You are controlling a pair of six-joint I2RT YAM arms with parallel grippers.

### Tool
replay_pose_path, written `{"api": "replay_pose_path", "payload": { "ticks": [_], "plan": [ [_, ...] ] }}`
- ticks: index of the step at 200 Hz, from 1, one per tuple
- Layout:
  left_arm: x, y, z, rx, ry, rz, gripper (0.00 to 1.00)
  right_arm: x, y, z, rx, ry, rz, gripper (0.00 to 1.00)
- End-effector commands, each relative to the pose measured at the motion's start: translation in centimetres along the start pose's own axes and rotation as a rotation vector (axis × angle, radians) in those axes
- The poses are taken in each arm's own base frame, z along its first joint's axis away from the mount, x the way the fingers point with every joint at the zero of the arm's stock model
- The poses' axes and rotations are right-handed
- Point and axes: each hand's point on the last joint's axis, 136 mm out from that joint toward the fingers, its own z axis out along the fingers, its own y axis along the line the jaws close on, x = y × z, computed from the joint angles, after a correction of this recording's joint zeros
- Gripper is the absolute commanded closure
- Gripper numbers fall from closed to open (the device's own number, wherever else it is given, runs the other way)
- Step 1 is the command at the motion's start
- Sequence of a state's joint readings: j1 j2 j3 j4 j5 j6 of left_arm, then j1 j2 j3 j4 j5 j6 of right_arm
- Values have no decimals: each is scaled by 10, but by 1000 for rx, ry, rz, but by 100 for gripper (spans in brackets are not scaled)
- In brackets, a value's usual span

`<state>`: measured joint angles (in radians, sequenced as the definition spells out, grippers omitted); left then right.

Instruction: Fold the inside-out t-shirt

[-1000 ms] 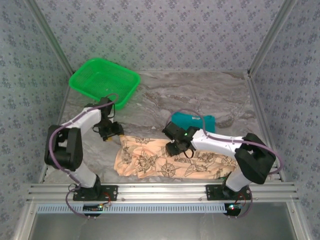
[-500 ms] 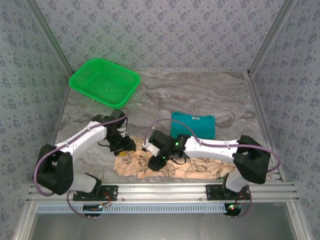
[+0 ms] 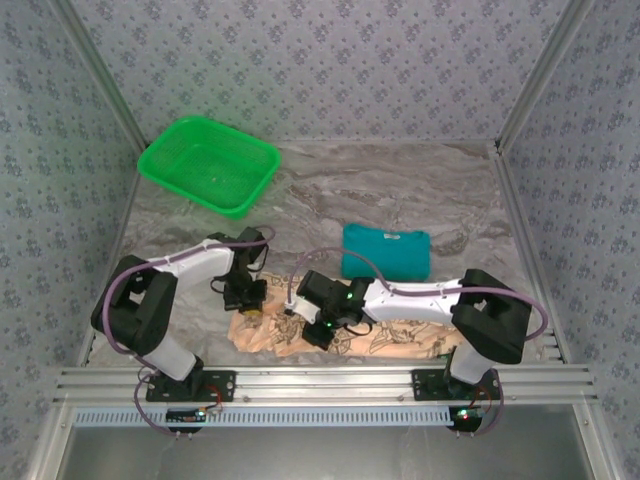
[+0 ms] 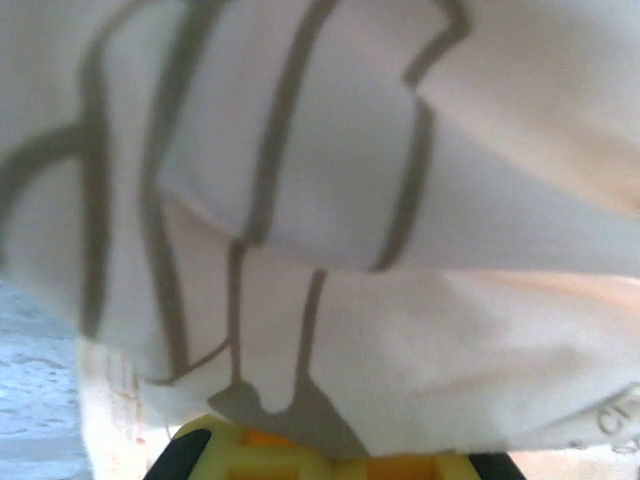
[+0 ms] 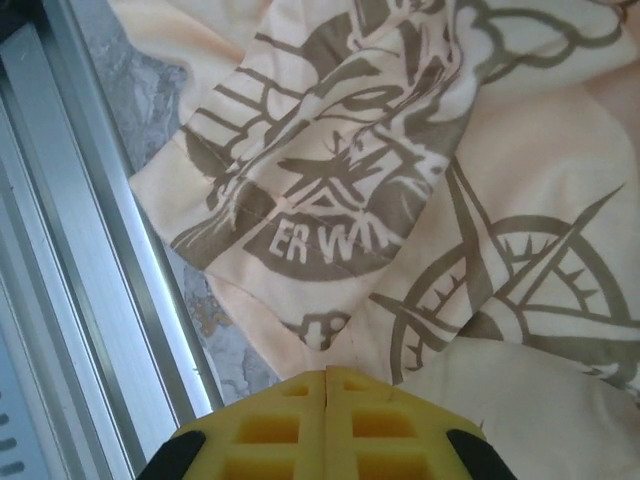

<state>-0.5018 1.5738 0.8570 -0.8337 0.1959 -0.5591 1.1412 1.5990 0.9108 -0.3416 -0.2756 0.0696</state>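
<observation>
The inside-out t-shirt, peach-beige with dark compass prints, lies crumpled along the table's near edge. My left gripper sits at its upper left corner. In the left wrist view its yellow jaws are shut, with pale t-shirt cloth draped over their tips and hiding them. My right gripper rests on the shirt's left-middle part. In the right wrist view its yellow pads meet flush, pinching a fold of the printed t-shirt near its front hem.
A folded teal garment lies just behind the shirt. A green basket stands at the back left. The aluminium rail runs along the near edge, close to the shirt's hem, and shows as the rail beside grey marble tabletop.
Both grippers were open and are now shut on the shirt. The right arm slid left along the cloth; the left arm came in to the shirt's upper left corner.
</observation>
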Motion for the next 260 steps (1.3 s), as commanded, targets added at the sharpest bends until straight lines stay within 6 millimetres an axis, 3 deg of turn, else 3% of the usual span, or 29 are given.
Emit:
{"api": "replay_pose_path", "payload": {
  "ticks": [1, 33, 58, 71, 87, 96, 102, 126, 144, 157, 176, 197, 226, 260],
  "plan": [
    [-16, 5, -19, -29, -58, 38, 100, 0, 0, -20, 17, -24, -29, 100],
    [-13, 18, -34, -29, -65, 26, 100, 9, 1, -37, 28, -21, -31, 100],
    [-7, 18, -34, 18, -57, 10, 100, 26, -4, -23, 39, 27, -16, 100],
    [-6, 19, -33, 30, -65, -5, 94, 31, -7, -12, 39, 42, 7, 100],
    [-5, 24, -31, 30, -67, -41, 90, 35, -11, -6, 49, 46, 25, 86],
    [-4, 25, -32, 42, -69, -56, 84, 35, -10, -8, 46, 39, 31, 70],
    [-3, 23, -33, 61, -71, -58, 80, 34, -9, -11, 40, 29, 32, 65],
    [-1, 14, -45, 139, -89, -74, 56, 11, -11, -39, 24, -80, 60, 63],
    [2, 7, -56, 207, -106, -122, 54, -11, -12, -57, -14, -147, 78, 60],
    [6, -1, -55, 261, -84, -162, 55, -25, -9, -59, -25, -171, 52, 57],
    [10, -12, -42, 313, -25, -188, 62, -44, -1, -46, -36, -179, -8, 57],
    [9, -10, -30, 265, -15, -173, 66, -65, 21, -27, -43, -170, -125, 56],
    [-3, -3, -30, 220, -56, -172, 61, -82, 55, -4, -15, -164, -345, 55],
    [-16, -3, -25, 197, -59, -154, 56, -85, 61, 18, -12, -139, -511, 55]
  ]
}}
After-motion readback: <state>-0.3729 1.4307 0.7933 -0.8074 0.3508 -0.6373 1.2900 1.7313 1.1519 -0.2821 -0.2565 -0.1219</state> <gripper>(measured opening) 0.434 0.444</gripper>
